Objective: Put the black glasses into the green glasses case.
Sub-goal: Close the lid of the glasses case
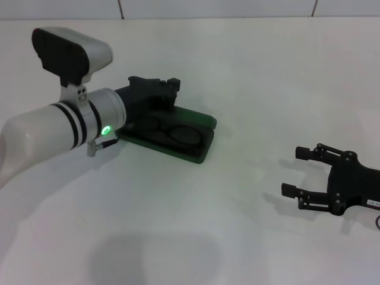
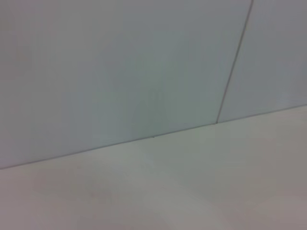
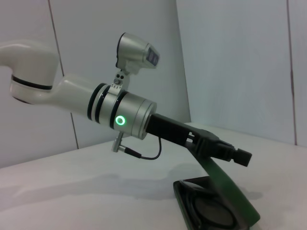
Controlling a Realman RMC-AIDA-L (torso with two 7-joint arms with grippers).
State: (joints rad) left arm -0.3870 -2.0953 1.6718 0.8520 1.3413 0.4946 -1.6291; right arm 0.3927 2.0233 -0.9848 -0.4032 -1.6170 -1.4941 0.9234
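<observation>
1. The white table (image 1: 249, 225) fills the head view, its far edge meeting a pale wall across the top of the frame.
2. The left gripper (image 1: 155, 89) reaches in from the left edge to center-left and grips the raised lid of the green glasses case (image 1: 199, 151), which lies open with its long axis running down to the right.
3. The right gripper (image 1: 295, 172) rests at lower right, fingers spread and empty, well apart from the case.
4. The black glasses (image 1: 172, 132) lie inside the case's tray, just below the left gripper, so that arm appears better placed to swing the lid down.
</observation>
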